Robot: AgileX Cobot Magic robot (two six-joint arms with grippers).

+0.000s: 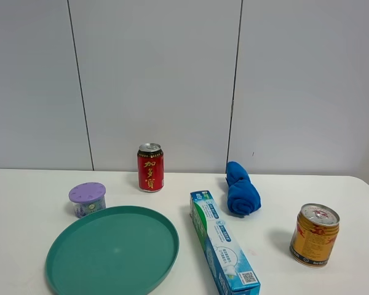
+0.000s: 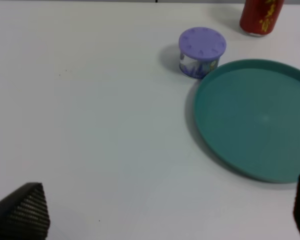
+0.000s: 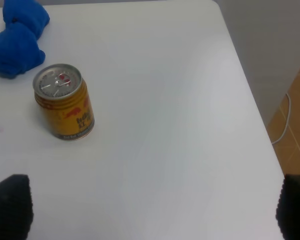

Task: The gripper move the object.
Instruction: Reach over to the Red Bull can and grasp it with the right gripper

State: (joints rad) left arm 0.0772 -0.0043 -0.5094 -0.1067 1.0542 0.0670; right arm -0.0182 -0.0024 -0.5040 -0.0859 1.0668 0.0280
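Plainly, the gold can point(image 1: 314, 235) stands upright at the lower right of the exterior view on the white table point(image 1: 24, 184), long axis vertical, silver top up. It is well apart from the blue cloth point(image 1: 242, 190) and the toothpaste box point(image 1: 221, 243). Neither arm shows there.

Right wrist view: right gripper point(image 3: 152, 212) spread wide, nothing held; the can sits ahead, off-centre, nearer one fingertip's line.

Left gripper point(image 2: 160, 215) also spread and empty, facing the green plate point(image 2: 250, 120) and purple tub point(image 2: 202, 51).

Judgement: the right arm is nearer and needs a sideways shift to centre the can.
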